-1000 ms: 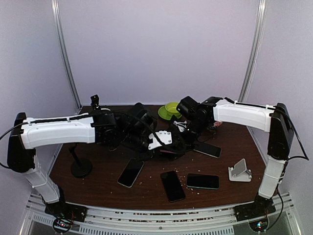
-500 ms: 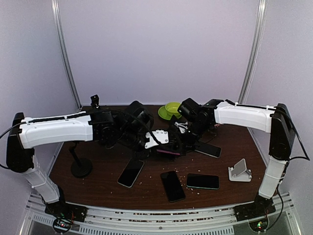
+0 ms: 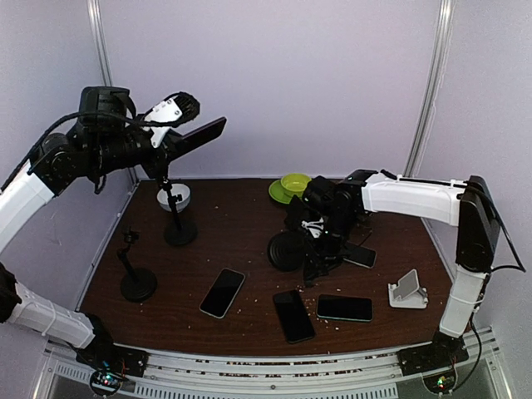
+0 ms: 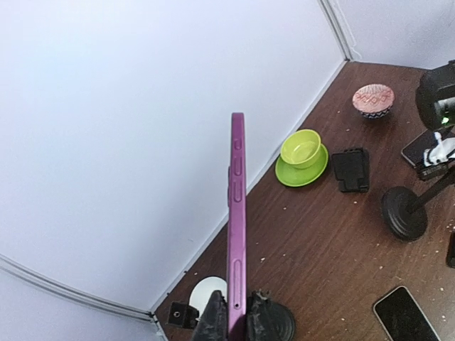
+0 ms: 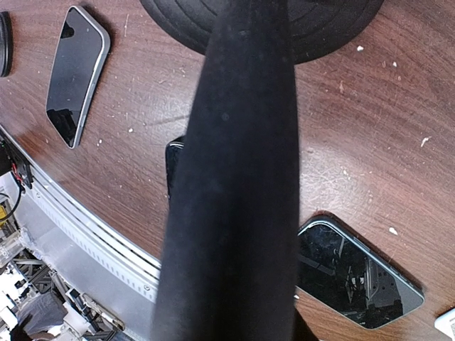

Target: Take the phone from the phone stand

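Note:
My left gripper (image 3: 176, 126) is raised high at the far left and is shut on a phone (image 3: 202, 135) with a purple edge. In the left wrist view the phone (image 4: 237, 227) stands edge-on between my fingertips (image 4: 213, 321), well above the table. The black phone stand (image 3: 288, 249) has its round base held tilted above the table at the centre, with no phone on it. My right gripper (image 3: 321, 238) is at the stand's pole. In the right wrist view the pole (image 5: 238, 185) fills the middle and hides my fingers, and the base (image 5: 263, 21) is at the top.
Several dark phones lie flat: (image 3: 222, 292), (image 3: 293, 315), (image 3: 344, 307) and one by the right wrist (image 3: 357, 254). A white stand (image 3: 407, 290) sits at the right. Two black stands (image 3: 138, 283) (image 3: 179, 229) and a white disc (image 3: 174, 196) are on the left. A green bowl (image 3: 293, 186) is at the back.
My left arm has swung up and far left, carrying the phone off the stand. The right gripper stays on the stand, which it holds tilted with its base off the table.

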Motion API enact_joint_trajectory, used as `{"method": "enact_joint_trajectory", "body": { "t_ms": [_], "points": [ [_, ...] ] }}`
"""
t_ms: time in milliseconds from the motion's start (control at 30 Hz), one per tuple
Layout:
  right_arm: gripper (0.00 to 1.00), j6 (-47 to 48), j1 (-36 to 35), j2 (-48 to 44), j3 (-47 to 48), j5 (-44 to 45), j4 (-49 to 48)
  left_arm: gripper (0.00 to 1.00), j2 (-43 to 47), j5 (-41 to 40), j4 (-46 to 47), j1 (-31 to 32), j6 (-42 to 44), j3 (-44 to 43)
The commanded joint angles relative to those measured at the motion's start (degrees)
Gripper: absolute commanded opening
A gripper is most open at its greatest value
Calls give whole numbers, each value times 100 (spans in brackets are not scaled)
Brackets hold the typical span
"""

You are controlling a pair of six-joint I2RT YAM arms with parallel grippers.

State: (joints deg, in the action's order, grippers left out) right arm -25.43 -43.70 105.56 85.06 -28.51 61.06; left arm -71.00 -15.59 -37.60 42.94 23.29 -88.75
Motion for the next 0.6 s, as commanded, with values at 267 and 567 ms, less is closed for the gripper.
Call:
{"method": "enact_joint_trajectory", "body": {
  "t_ms": [267, 567],
  "points": [
    [0, 52, -29, 25, 870, 186, 518, 0, 249, 1528, 263, -344, -2343, 1074],
    [0, 134, -36, -177, 1136, 436, 923, 0, 539, 2297, 791, -891, -4231, 2357]
  ]
}}
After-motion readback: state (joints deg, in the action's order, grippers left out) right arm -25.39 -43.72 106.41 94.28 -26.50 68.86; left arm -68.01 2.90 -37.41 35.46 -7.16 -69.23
